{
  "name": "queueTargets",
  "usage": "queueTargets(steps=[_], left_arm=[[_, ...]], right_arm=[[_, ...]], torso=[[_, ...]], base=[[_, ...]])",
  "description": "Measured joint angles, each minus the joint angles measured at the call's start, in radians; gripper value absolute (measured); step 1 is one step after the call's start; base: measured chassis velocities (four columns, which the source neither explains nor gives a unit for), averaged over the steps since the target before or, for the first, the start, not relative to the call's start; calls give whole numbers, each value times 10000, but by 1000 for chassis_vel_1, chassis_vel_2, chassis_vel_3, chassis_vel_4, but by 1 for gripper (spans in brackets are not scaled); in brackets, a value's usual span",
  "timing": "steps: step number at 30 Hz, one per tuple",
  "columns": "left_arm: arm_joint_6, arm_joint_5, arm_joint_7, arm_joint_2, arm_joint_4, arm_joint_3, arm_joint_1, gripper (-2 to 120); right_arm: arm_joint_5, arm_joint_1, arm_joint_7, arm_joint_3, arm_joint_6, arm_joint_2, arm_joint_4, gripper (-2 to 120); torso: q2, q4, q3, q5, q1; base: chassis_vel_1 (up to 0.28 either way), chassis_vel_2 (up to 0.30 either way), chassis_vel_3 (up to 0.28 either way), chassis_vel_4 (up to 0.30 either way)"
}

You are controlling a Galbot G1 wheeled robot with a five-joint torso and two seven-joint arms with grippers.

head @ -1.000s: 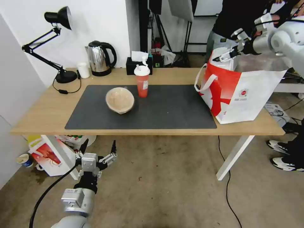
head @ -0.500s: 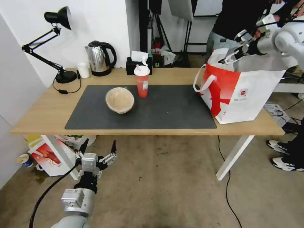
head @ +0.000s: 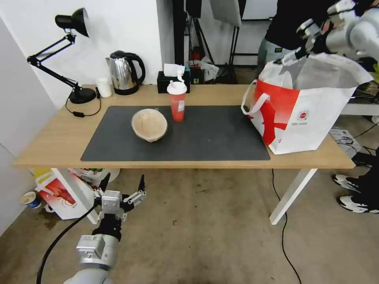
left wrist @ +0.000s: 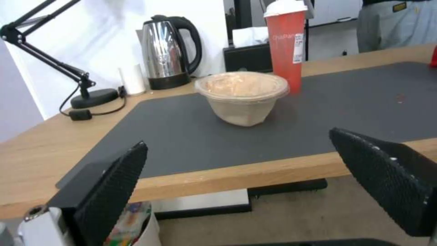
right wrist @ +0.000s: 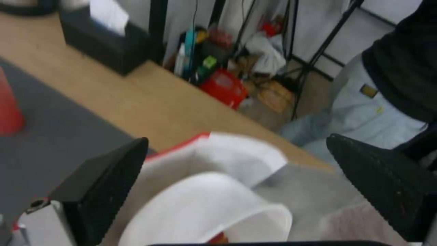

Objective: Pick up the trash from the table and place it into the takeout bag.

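On the table point(head: 59, 138), a beige lidded bowl point(head: 149, 124) sits on the dark mat, with the red lidded drink cup point(head: 177, 101) just behind and to its right. Both also appear in the left wrist view, bowl point(left wrist: 241, 95) and cup point(left wrist: 286, 41). The takeout bag point(head: 304, 118) stands open at the table's right end. My right gripper point(head: 294, 46) hovers open above the bag's far rim, holding nothing. Below it, the white plastic bowl point(right wrist: 205, 212) lies inside the bag. My left gripper point(head: 122, 189) hangs open below the table's front edge.
A desk lamp point(head: 77, 92), kettle point(head: 124, 73), small white cup point(head: 104, 86) and black tissue box point(head: 172, 81) line the table's back edge. A person point(head: 296, 23) stands behind the bag. A crayfish-print package point(head: 59, 195) lies on the floor under the table's left end.
My right gripper has risen and drawn back to the right above the bag. The bag's mouth now stands wider and taller. The left arm has not moved.
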Motion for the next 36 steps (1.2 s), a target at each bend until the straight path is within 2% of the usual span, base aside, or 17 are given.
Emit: queueTargets(steps=[2, 5, 6, 8, 9, 12, 13, 15, 17, 20, 21, 24, 26, 28, 29, 31, 36], left_arm=[[0, 0, 0, 0, 0, 0, 0, 100], [0, 0, 0, 0, 0, 0, 0, 100], [0, 0, 0, 0, 0, 0, 0, 100], [0, -1, 0, 0, 0, 1, 0, 100], [0, -1, 0, 0, 0, 1, 0, 100], [0, 0, 1, 0, 0, 1, 0, 100], [0, 0, 1, 0, 0, 1, 0, 100], [0, 0, 0, 0, 0, 0, 0, 100], [0, 0, 0, 0, 0, 0, 0, 100], [0, 0, 1, 1, 0, 1, 0, 100], [0, 0, 1, 1, 0, 1, 0, 100], [0, -1, -1, 0, 0, -1, 1, 100], [0, 0, 1, 0, -1, 1, 0, 100], [0, 0, 0, 2, -1, -1, 1, 100], [0, 0, 0, 2, -1, -1, 1, 100], [0, 0, 0, 0, 0, 0, 0, 100], [0, 0, 1, 0, 0, 0, 1, 100]], right_arm=[[95, -16, 57, 138, 2, 0, 4, 100], [712, -566, 529, 1138, 99, 23, 266, 100], [712, -566, 529, 1138, 99, 23, 266, 100], [1369, -1388, 1121, 2250, 421, 9, 923, 100], [1369, -1388, 1121, 2250, 421, 9, 923, 100], [1724, -2272, 1682, 3494, 674, 6, 1677, 100], [1724, -2272, 1682, 3494, 674, 6, 1677, 100], [2023, -3004, 2322, 4324, 1218, 15, 2348, 100], [2148, -3165, 2544, 4436, 1460, 25, 2497, 100], [2703, -4125, 3579, 5096, 2885, 195, 3164, 100], [2703, -4125, 3579, 5096, 2885, 195, 3164, 100], [2843, -5236, 4471, 5782, 3986, 405, 4033, 100], [2850, -5608, 4766, 6045, 4198, 468, 4400, 100], [2856, -6425, 5334, 6525, 4560, 554, 5367, 100], [2856, -6425, 5334, 6525, 4560, 554, 5367, 100], [2841, -7063, 5631, 6834, 4867, 564, 6295, 100], [2829, -8055, 5650, 7297, 5441, 454, 7299, 100]], torso=[[0, 0, 0, 0, 0], [0, -1, -1, 1, -1], [0, -1, -1, 1, -1], [0, 3, 1, 3, 0], [0, 3, 1, 3, 0], [0, 0, 0, -1, -1], [0, 0, 0, -1, -1], [0, -2, 0, 0, -1], [0, -3, 0, -3, -1], [0, 2, 0, -2, -1], [0, 2, 0, -2, -1], [0, 2, 0, 5, 0], [1, 1, 0, -6, 0], [0, 3, 1, 12, 0], [0, 3, 1, 12, 0], [0, -1, -1, -6, -3], [1, -1, 0, -1, -2]], base=[[0, 0, 0, 0], [0, 0, 0, 0], [0, 0, 0, 0], [0, 0, 0, 0], [0, 0, 0, 0], [0, 0, 0, 0], [0, 0, 0, 0], [0, 0, 0, 0], [0, 0, 0, 0], [0, 0, 0, 0], [0, 0, 0, 0], [0, 0, 0, 0], [0, 0, 0, 0], [0, 0, 0, 0], [0, 0, 0, 0], [0, 0, 0, 0], [0, 0, 0, 0]])
